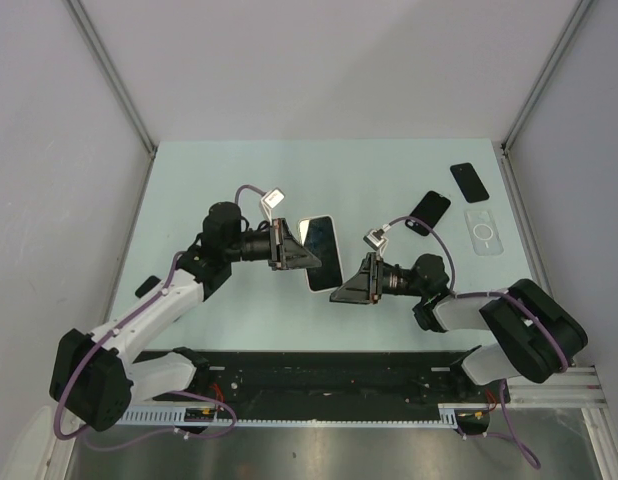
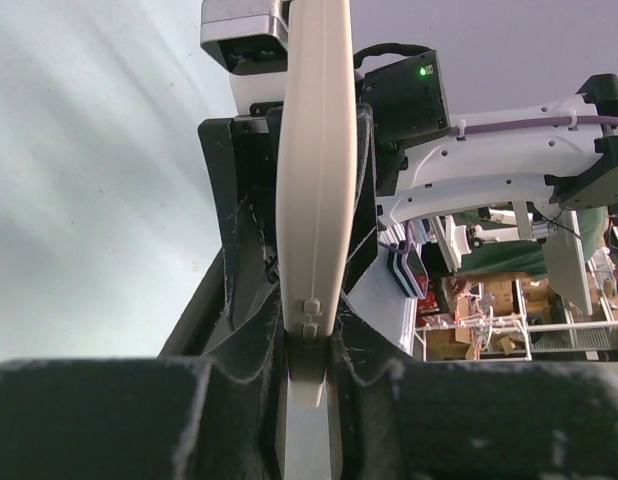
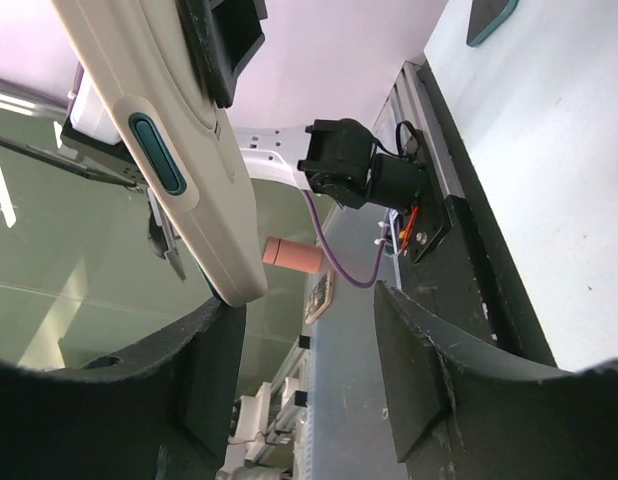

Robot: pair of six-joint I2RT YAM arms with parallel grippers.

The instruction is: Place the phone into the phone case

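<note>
A cream-white phone (image 1: 324, 252) is held up in the air over the middle of the table, its dark screen facing the top camera. My left gripper (image 1: 294, 247) is shut on its left side; in the left wrist view the phone's edge (image 2: 314, 180) stands upright between the jaws (image 2: 311, 330). My right gripper (image 1: 349, 285) is open just below and right of the phone. In the right wrist view (image 3: 309, 340) the phone's corner (image 3: 159, 130) sits right at its left finger; contact cannot be told. The clear phone case (image 1: 483, 231) lies flat at the right.
Two dark phones lie near the case, one at the far right (image 1: 469, 181) and one tilted beside it (image 1: 428, 211). A small black object (image 1: 146, 286) sits at the table's left edge. A black rail (image 1: 329, 375) runs along the near edge.
</note>
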